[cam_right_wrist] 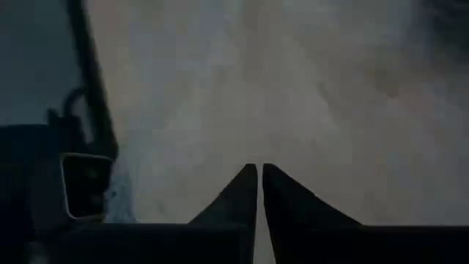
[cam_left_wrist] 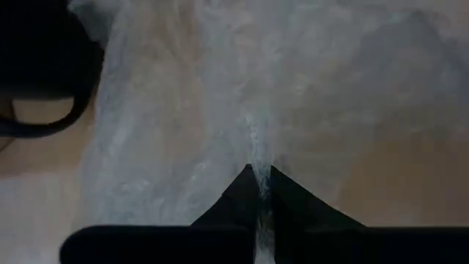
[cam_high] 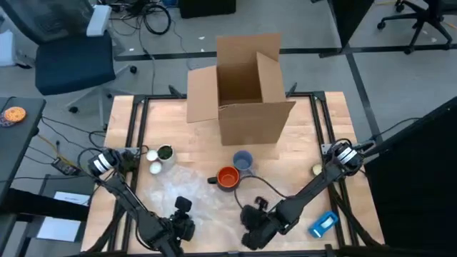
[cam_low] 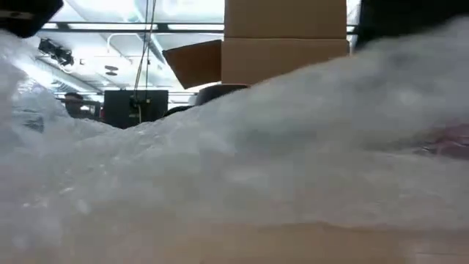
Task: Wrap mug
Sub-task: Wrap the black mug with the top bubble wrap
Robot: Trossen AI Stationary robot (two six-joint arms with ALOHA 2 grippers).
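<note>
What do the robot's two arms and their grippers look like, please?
Both arms are dark and slim, each with a white-and-silver banded joint near its base. The left gripper and right gripper each end in two black, wedge-shaped fingers. A thin black cable trails beside the right arm.

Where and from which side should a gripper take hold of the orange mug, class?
Grip the orange mug by its rim or wall, coming from above: it stands upright, mouth open to the top. Its dark handle points toward the left arm's side, and the blue cup sits close behind, so the side facing the right gripper looks freest.
</note>
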